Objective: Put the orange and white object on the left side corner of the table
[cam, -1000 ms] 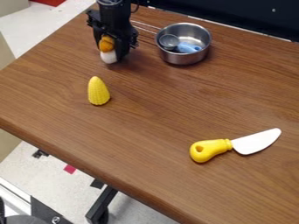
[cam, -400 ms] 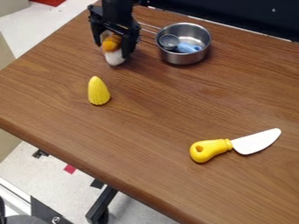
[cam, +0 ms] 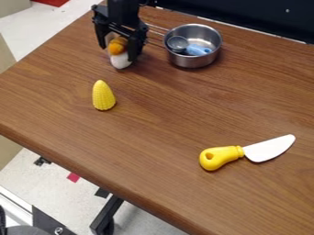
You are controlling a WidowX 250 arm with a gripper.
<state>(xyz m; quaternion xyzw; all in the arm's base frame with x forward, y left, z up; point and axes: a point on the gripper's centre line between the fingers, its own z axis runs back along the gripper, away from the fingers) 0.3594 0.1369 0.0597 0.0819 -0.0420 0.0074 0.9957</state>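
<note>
The gripper (cam: pixel 118 49) hangs over the upper left part of the wooden table (cam: pixel 159 114), pointing down. Its two fingers stand apart, open, one on each side of the orange and white object (cam: pixel 118 47). That object has its orange part on top and its white part (cam: pixel 120 61) below, close to the right finger. The gripper's body hides the top of it. Whether the object touches the right finger, I cannot tell.
Right of the gripper is a metal pot (cam: pixel 191 59) with a blue-handled item (cam: pixel 197 50) inside. A yellow corn toy (cam: pixel 103 95) stands below the gripper. A toy knife (cam: pixel 224 156) lies at lower right.
The gripper's fingers have spread wider than a second ago, and the gripper has turned somewhat. The orange and white object has shifted slightly to the right and down in the view.
</note>
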